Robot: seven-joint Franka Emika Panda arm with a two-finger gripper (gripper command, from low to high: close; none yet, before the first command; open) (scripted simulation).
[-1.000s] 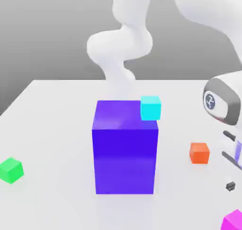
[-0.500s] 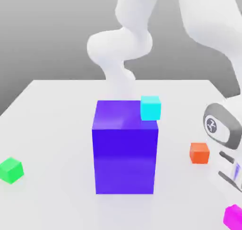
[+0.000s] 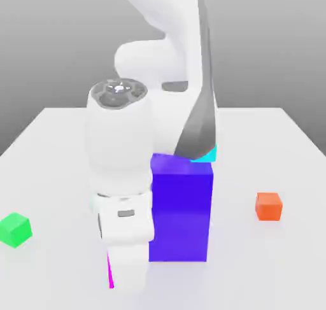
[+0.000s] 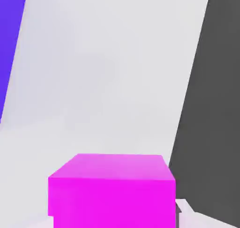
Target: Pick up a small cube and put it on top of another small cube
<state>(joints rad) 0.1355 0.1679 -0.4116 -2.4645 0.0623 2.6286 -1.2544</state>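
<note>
The small magenta cube (image 4: pixel 111 189) sits large and close in the hand view, with my gripper (image 3: pixel 121 274) shut on it. In the exterior view just a thin magenta sliver (image 3: pixel 109 272) of it shows beside the white hand, low in front of the big blue-violet block (image 3: pixel 181 207). The arm's white links stand in front of that block's near-left part and hide it. A small cyan cube (image 3: pixel 211 153) rests on the block's far right top corner, mostly hidden behind the arm. The hand view also shows the white table (image 4: pixel 108 82) and a strip of the blue-violet block (image 4: pixel 9 44).
A small green cube (image 3: pixel 14 230) lies on the table at the exterior view's left. A small orange cube (image 3: pixel 269 206) lies at the right. The white table (image 3: pixel 267 264) ends against a dark grey background.
The gripper closed on the magenta cube at the exterior view's lower right. The arm then swung it across to the front left of the blue-violet block, now covering part of the block.
</note>
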